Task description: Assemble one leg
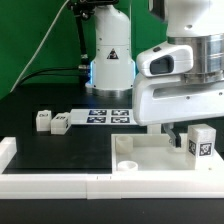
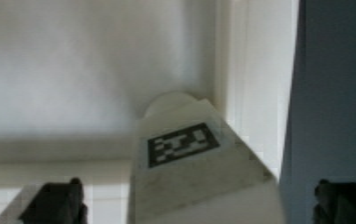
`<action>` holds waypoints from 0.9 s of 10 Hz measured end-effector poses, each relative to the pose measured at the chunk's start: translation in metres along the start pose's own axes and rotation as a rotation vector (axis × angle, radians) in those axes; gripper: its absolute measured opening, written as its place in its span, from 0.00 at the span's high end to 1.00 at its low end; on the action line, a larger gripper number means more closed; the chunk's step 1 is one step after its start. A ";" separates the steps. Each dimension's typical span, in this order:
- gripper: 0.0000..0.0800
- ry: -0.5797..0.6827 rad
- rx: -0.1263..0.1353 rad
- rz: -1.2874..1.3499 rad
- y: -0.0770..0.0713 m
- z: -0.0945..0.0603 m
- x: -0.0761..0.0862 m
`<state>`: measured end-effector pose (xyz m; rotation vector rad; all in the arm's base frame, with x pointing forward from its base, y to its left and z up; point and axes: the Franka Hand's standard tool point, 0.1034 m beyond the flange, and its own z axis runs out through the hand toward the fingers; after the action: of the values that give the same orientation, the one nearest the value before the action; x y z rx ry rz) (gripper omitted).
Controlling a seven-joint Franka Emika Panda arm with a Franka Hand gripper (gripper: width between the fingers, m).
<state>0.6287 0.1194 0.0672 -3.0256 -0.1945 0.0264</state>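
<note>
A leg (image 1: 202, 143), a small white block with a square tag, stands upright on the large white panel (image 1: 150, 160) near the exterior view's right edge. My gripper (image 1: 187, 133) hangs low over it. In the wrist view the leg (image 2: 193, 150) lies between my two dark fingers (image 2: 50, 203), with a clear gap on each side, so my gripper (image 2: 196, 205) is open and not touching it. Two more legs (image 1: 43, 120) (image 1: 61, 124) lie on the black table at the exterior view's left.
The marker board (image 1: 105, 116) lies behind the panel. A round hole (image 1: 128, 167) shows in the panel's near corner. A white rim (image 1: 50, 182) runs along the front and left of the work area. The robot base (image 1: 108, 60) stands behind.
</note>
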 end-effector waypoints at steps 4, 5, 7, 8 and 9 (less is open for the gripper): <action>0.64 0.000 0.000 0.050 0.001 0.000 0.000; 0.64 0.000 -0.001 0.048 0.001 0.000 0.000; 0.64 0.015 0.010 0.315 0.002 0.000 0.000; 0.64 0.019 0.016 0.449 0.002 0.000 0.001; 0.64 0.020 0.019 0.661 0.003 0.000 0.001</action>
<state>0.6301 0.1169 0.0667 -2.9167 0.7973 0.0503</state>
